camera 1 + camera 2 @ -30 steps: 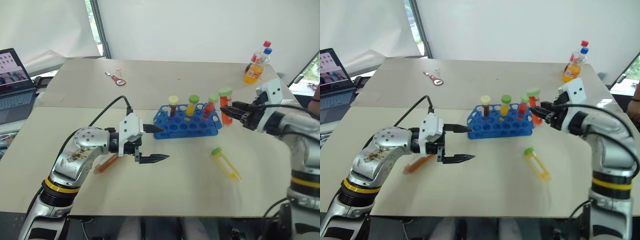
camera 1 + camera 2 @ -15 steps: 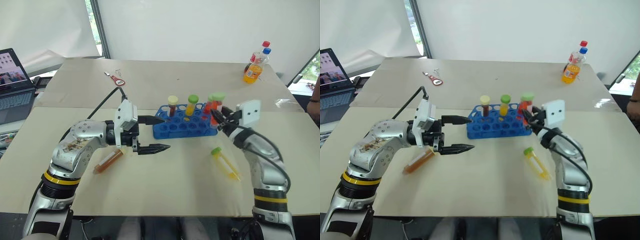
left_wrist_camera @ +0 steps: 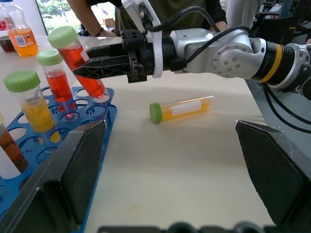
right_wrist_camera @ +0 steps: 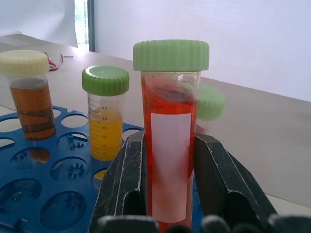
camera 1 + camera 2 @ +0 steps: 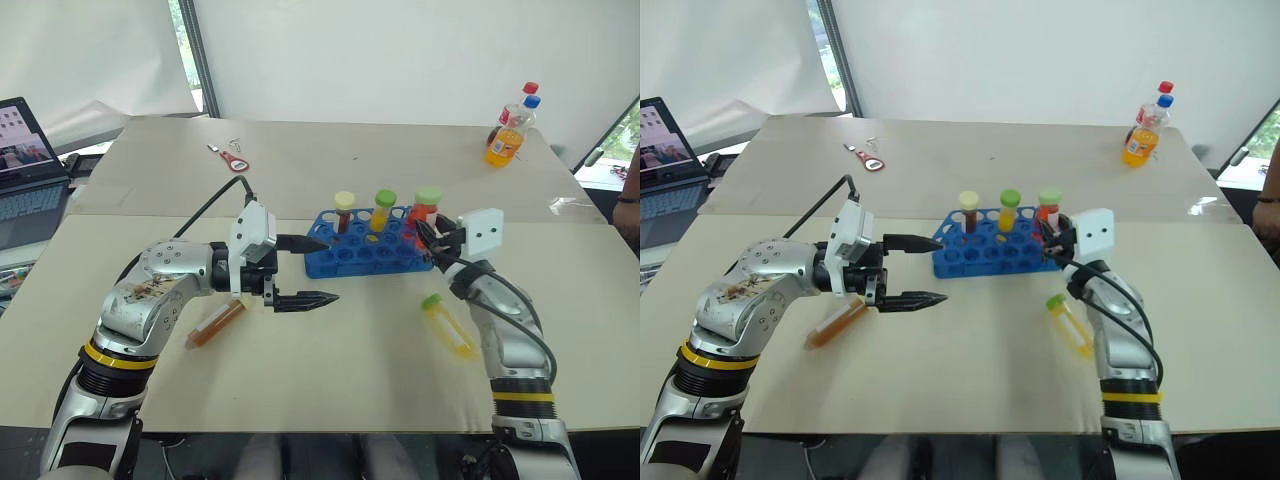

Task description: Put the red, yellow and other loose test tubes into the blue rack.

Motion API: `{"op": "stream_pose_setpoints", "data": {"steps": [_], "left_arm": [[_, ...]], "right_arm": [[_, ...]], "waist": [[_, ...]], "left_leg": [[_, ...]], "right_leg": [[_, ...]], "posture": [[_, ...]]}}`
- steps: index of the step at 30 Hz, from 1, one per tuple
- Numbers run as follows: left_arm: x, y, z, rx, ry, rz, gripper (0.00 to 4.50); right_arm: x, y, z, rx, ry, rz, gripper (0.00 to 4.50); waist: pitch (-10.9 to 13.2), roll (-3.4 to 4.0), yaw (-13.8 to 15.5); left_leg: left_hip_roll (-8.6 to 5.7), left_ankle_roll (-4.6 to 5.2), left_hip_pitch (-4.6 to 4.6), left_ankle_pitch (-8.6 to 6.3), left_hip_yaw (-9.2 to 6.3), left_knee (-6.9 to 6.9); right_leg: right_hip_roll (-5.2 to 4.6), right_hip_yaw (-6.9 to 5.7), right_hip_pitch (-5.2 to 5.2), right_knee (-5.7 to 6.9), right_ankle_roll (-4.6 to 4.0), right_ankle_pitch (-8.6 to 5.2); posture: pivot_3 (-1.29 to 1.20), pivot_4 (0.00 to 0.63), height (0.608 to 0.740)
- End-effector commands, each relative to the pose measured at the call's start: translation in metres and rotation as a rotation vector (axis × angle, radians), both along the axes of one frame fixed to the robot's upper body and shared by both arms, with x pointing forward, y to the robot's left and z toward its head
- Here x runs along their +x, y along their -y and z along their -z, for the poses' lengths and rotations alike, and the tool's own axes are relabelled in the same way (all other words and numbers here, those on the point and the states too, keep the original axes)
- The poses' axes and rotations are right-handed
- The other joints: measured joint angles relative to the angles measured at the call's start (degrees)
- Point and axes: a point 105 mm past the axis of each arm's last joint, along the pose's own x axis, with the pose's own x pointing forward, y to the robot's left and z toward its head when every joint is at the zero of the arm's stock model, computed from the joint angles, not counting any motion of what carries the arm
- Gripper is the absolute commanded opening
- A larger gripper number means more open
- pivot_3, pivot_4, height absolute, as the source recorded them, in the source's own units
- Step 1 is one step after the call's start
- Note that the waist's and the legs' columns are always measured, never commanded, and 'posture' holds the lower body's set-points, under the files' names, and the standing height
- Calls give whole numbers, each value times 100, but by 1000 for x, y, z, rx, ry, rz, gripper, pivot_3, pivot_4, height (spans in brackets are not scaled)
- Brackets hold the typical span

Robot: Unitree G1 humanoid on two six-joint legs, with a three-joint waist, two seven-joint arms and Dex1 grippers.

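You can read printed volume marks on the yellow test tube standing in the blue rack: the numbers 45 and 40, with smaller figures below too faint to make out. The white label on the red test tube is blank.

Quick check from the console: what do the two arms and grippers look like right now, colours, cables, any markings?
Both arms are silver metal with a yellow and black band. The left arm's shell looks scuffed, and a black cable loops over it. Each wrist carries a white block. The left gripper and right gripper each have two black pointed fingers.
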Motion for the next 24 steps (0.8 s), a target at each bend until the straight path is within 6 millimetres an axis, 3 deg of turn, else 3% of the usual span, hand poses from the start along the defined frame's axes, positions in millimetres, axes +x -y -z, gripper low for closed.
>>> {"op": "stream_pose_setpoints", "data": {"steps": [1,7,9,11,16,24], "left_arm": [[-5,3,-6,-7,44,20,4500],[-4,5,-5,-24,41,8,4500],[-3,6,-5,-34,33,0,4500],[-2,7,-5,-40,30,-5,4500],[1,8,-5,-41,33,-25,4500],[6,8,-1,-17,32,-71,4500]], "right_arm": [[0,-6,0,12,35,23,952],[-5,-7,3,142,56,62,952],[-8,-6,4,177,56,57,2047],[-9,-6,3,182,60,54,2565],[-13,2,0,145,62,90,4349],[-50,23,-15,54,-8,48,4471]], "waist": [[0,0,-12],[0,0,-65],[0,0,-73],[0,0,-86],[1,1,-104],[1,1,-50]], "left_leg": [[0,-1,0,0,0,0],[2,-3,6,1,-11,-1],[2,-2,5,1,-15,-2],[2,-2,4,1,-23,-5],[2,-2,3,1,-28,-6],[1,-1,-1,1,-31,-10]], "right_leg": [[0,0,0,0,0,0],[1,3,1,7,-1,1],[1,3,0,6,-1,0],[1,4,-1,6,-1,1],[1,4,-2,5,-1,1],[0,3,-2,-3,-1,1]], "posture": [[0,150,740],[0,150,740],[0,150,740],[0,150,740],[0,150,740],[0,150,740]]}}
